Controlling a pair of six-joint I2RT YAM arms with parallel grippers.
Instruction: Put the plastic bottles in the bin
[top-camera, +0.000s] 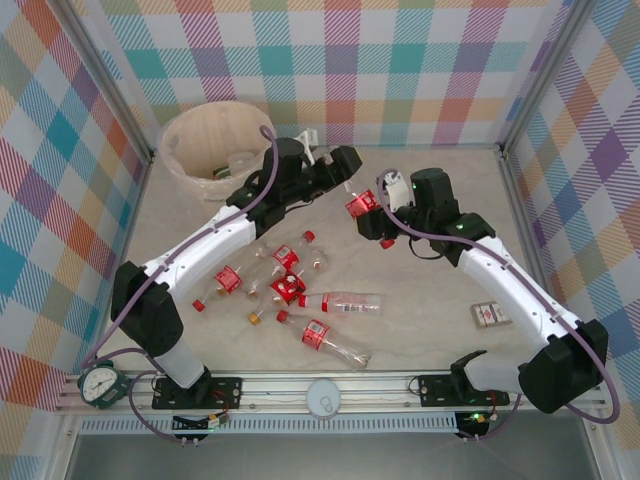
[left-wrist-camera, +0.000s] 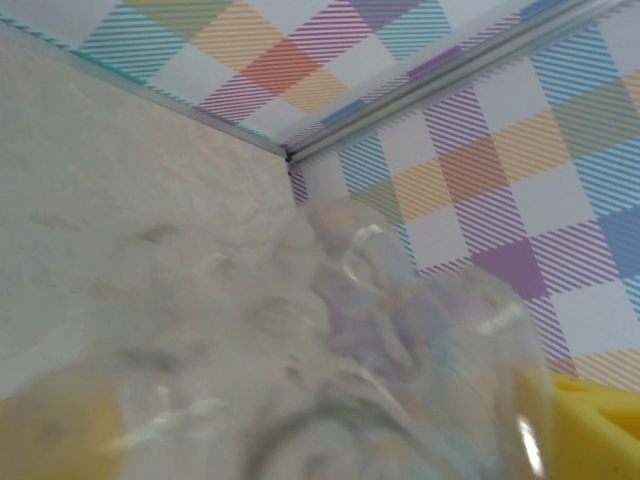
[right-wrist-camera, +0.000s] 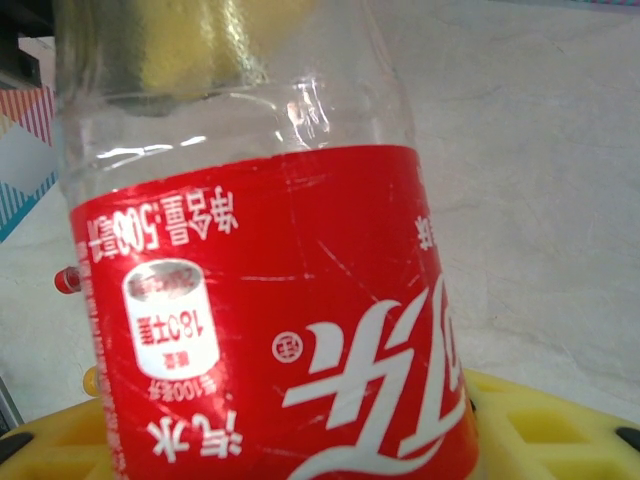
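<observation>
Top external: right pincer (top-camera: 368, 212) clamps red-label bottle (right-wrist-camera: 280, 330); left pincer (top-camera: 335, 160), wide, is closing around its clear end; other bottles (top-camera: 340, 302) lie on bench (top-camera: 420, 290). Bottles probably light, thin-walled, slick, easily dented: take mid-body, across label.

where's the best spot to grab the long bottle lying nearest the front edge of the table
Grip the bottle at its red label, coming from straight above with the jaws across its width. It lies flat on its side, and the table looks bare along both long sides there.
</observation>
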